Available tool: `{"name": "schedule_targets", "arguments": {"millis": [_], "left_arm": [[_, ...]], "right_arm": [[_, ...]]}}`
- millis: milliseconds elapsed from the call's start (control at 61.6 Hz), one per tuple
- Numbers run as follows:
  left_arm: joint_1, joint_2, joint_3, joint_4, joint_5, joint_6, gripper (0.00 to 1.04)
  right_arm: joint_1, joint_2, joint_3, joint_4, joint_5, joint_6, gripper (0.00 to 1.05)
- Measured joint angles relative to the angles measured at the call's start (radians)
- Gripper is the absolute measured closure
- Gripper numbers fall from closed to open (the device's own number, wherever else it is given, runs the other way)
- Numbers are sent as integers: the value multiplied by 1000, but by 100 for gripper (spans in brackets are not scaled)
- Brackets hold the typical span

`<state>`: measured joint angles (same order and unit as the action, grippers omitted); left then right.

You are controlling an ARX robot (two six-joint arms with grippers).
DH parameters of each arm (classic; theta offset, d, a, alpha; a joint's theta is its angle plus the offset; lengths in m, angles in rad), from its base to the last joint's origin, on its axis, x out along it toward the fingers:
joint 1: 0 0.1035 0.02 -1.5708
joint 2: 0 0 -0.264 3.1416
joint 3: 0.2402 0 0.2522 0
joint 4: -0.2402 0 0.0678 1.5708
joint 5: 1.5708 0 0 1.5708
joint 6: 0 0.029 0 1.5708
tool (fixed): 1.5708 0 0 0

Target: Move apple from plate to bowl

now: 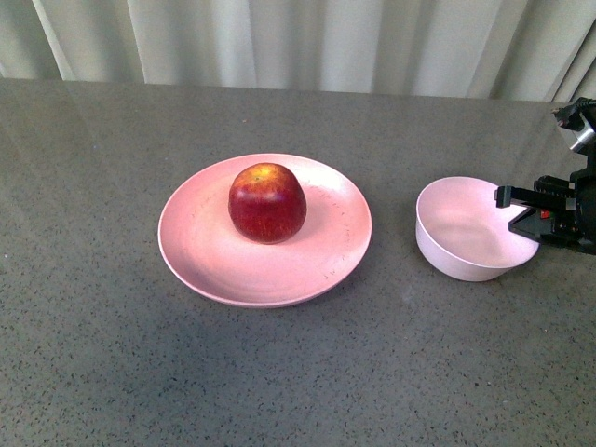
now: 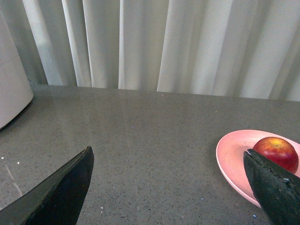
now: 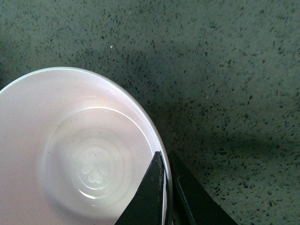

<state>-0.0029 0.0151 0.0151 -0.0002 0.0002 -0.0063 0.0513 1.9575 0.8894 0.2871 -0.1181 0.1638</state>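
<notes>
Right gripper (image 1: 510,207), pinched on the small pale pink bowl's (image 1: 461,228) rim, steadies it. Left gripper (image 2: 168,151), wide open and empty, should straddle the round dark-red apple (image 1: 267,202) squarely.

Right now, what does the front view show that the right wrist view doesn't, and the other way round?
Only the front view: the apple resting on the plate, with a curtain behind the table.

Only the right wrist view: a moulded mark in the bottom of the bowl, and the right end effector closed on the rim, one finger inside and one outside.

Both: the empty bowl, the right end effector at its rim, and the speckled grey table.
</notes>
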Motion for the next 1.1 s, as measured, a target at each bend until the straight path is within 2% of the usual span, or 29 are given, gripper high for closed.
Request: {"name": "schedule_targets", "arguments": {"millis": [292, 601, 910, 942, 958, 991, 1040, 1105], "left_arm": [[0, 0, 0, 0, 0, 0, 9], [0, 0, 0, 0, 0, 0, 9], [0, 0, 0, 0, 0, 0, 9], [0, 0, 0, 0, 0, 0, 9], [0, 0, 0, 0, 0, 0, 9], [0, 0, 0, 0, 0, 0, 9], [0, 0, 0, 0, 0, 0, 9], [0, 0, 0, 0, 0, 0, 9]], "right_arm": [[7, 6, 9, 0, -8, 5, 102], [-43, -105, -37, 58, -67, -5, 57], [-163, -453, -241, 143, -205, -74, 8], [-183, -518, -286, 151, -225, -79, 9], [-184, -527, -307, 182, -203, -87, 11], [-178, -535, -379, 388, -88, -114, 19], [-168, -542, -478, 615, 3, -133, 31], [-148, -594, -558, 724, 22, -143, 47]]}}
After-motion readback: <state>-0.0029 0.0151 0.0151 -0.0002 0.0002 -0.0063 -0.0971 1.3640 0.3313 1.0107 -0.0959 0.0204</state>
